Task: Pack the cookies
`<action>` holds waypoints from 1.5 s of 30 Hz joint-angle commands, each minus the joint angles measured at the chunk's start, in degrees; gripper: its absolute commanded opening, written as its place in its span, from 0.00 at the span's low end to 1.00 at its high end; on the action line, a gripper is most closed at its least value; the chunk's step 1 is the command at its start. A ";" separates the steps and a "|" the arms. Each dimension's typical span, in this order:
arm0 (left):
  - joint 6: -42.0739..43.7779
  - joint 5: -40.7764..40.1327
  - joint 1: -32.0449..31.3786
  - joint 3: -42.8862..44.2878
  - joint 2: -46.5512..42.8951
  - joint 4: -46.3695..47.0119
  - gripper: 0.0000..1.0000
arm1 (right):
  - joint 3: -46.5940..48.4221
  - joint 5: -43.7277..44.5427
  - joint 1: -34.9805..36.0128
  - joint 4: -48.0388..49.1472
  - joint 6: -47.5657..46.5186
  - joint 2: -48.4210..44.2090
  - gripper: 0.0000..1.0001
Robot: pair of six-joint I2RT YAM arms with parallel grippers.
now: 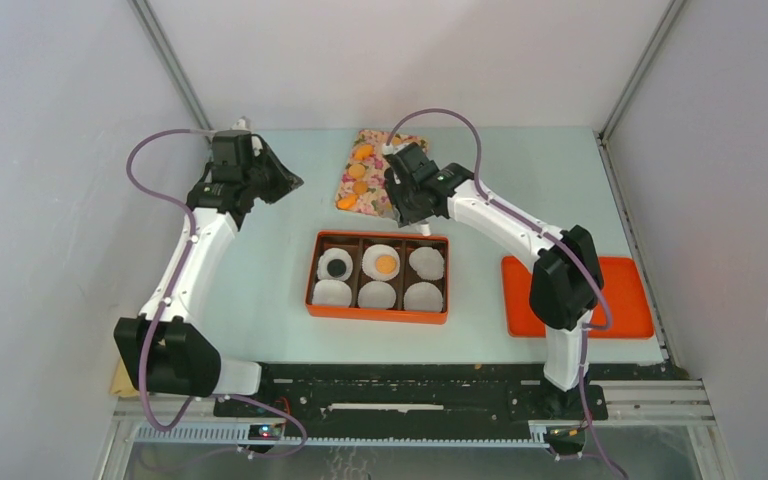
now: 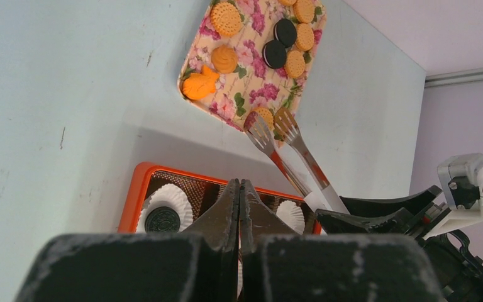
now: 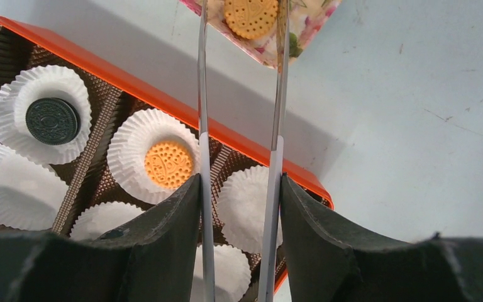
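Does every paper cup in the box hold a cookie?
No, only the black cookie and the orange cookie are in; four paper cups are empty.

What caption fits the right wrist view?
Right pincer holding metal tongs, their arms either side of a tan cookie on the floral tray, beside the orange box with two cups filled.

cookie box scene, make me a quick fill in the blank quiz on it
1. The orange box holds ___ paper cups.
2. In the top view, the black cookie sits in the cup just ___ of the one with the orange cookie.
3. The right tool grips metal ___ whose arms pass either side of a tan cookie on the floral tray.
4. The left tool is shut and holds ___.

Missing words: six; left; tongs; nothing
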 commanded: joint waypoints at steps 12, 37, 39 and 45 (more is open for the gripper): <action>0.88 0.71 -0.06 -0.04 0.61 0.82 0.00 | 6.32 5.17 0.35 -3.56 0.57 3.96 0.39; -0.06 0.90 -0.87 -0.82 -1.72 1.18 0.00 | -18.96 7.45 7.45 -9.00 7.50 -33.78 0.18; -0.15 0.75 -1.25 -0.77 -1.75 1.23 0.00 | -22.67 7.57 8.95 -10.62 10.18 -35.71 0.18; -0.41 0.57 -2.80 -0.40 -1.31 1.36 0.00 | -27.92 7.94 10.80 -11.01 14.30 -37.23 0.18</action>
